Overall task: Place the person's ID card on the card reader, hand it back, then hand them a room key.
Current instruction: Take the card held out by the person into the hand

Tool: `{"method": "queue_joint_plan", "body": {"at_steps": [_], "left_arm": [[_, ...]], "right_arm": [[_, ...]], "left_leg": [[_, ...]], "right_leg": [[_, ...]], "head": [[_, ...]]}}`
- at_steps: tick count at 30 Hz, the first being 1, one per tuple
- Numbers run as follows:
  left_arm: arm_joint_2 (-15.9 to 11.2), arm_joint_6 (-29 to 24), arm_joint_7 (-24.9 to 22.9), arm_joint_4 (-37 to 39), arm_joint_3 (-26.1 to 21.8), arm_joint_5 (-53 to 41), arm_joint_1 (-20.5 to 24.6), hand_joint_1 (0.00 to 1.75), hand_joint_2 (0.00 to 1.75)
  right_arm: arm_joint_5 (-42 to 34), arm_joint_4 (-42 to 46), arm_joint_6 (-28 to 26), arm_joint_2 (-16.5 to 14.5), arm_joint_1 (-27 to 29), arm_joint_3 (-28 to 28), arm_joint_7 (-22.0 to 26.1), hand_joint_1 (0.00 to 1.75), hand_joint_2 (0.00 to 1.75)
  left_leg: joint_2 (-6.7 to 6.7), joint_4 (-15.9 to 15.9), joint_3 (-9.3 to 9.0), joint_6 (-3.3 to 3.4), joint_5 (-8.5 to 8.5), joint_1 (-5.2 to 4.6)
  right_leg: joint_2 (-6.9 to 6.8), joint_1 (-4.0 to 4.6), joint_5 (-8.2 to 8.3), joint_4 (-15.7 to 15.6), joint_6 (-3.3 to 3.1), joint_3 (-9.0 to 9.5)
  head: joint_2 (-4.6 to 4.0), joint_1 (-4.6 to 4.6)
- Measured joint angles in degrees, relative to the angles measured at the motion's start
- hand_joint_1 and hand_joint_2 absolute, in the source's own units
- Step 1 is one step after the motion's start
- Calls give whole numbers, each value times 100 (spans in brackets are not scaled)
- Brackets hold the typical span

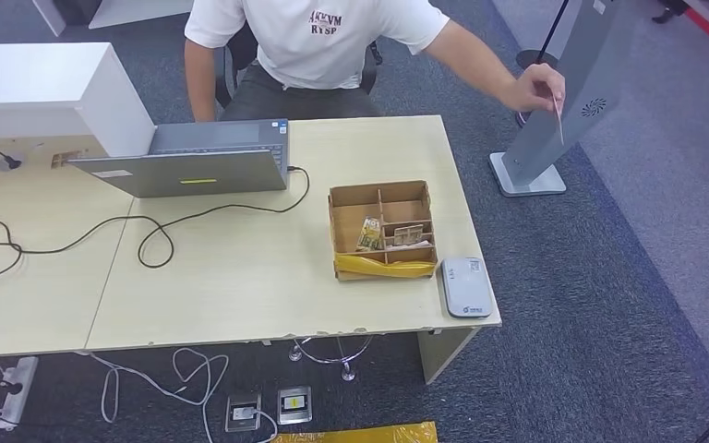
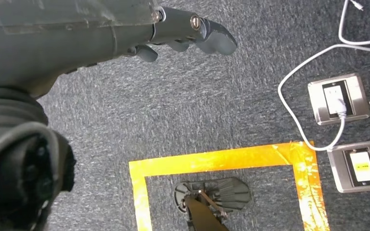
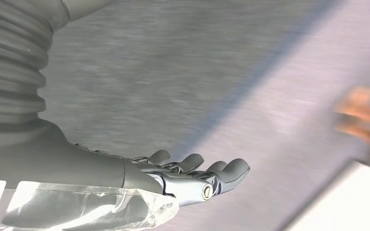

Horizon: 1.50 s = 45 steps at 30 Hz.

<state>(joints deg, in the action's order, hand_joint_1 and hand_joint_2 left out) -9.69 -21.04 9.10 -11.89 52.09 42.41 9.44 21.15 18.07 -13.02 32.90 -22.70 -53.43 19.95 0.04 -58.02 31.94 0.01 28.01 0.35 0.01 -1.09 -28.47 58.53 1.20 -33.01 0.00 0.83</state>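
Biggest risk imo is a fumbled handoff: the person's hand (image 1: 537, 89) dangles the ID card (image 1: 558, 118) at upper right, well off the desk (image 1: 240, 277), both right hand (image 3: 192, 175) and left hand (image 2: 183, 33) hold nothing, fingers loosely apart.

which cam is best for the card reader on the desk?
Head view: the flat grey rounded card reader lies whole on the beige desk by its front right corner, beside the cardboard box. Both wrist views face carpet.
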Motion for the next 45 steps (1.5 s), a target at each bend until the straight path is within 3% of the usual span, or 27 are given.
{"method": "queue_joint_plan", "body": {"at_steps": [3, 9, 18, 23, 29, 36, 45], "left_arm": [[7, -20, 88, 0, 0, 7, 4, 0, 0], [15, -60, 229, 0, 0, -18, 13, 0, 0], [36, 15, 309, 0, 16, -192, 76, 0, 0], [27, 62, 309, 0, 43, -236, 142, 0, 0], [25, 68, 297, 0, 76, -221, 184, 0, 0], [34, 60, 298, 0, 83, -72, 193, 0, 0], [54, 37, 316, 0, 81, 69, 147, 0, 0]], "right_arm": [[-110, 481, -43, 180, -394, 247, -109, 0, 175], [-199, 2006, -320, 355, -820, 1625, -624, 0, 175], [1550, 3529, -9, 343, -1222, 3913, -596, 0, 175], [1962, 4004, 122, 321, -1361, 4871, -607, 0, 175], [2372, 4094, 426, 239, -1784, 5738, -487, 0, 175], [2435, 3535, 370, -107, -2792, 6859, -199, 0, 175], [2394, 2866, 259, -499, -3328, 7569, -63, 0, 175]], "left_leg": [[-12, 0, 9, 12, -10, -3], [-27, 0, 14, 12, -18, -2], [-48, 0, 16, 11, -28, 1], [-79, 0, 25, 15, -35, 2], [-75, 0, 35, 14, -35, 1], [-83, 0, 39, 6, -45, 6], [-91, 0, 46, 6, -45, 6]], "right_leg": [[-14, -2, 3, 1, 4, 3], [-30, -2, 5, 2, 6, 2], [-48, 1, 5, 6, 6, -1], [-78, 2, 5, 6, 6, -2], [-71, 2, 5, 7, 6, -8], [-79, 6, 6, 7, 6, -14], [-89, 6, 6, 7, 6, -18]], "head": [[0, -1], [0, 1], [0, 0], [0, -1], [0, -1], [0, -1], [0, 0]]}}
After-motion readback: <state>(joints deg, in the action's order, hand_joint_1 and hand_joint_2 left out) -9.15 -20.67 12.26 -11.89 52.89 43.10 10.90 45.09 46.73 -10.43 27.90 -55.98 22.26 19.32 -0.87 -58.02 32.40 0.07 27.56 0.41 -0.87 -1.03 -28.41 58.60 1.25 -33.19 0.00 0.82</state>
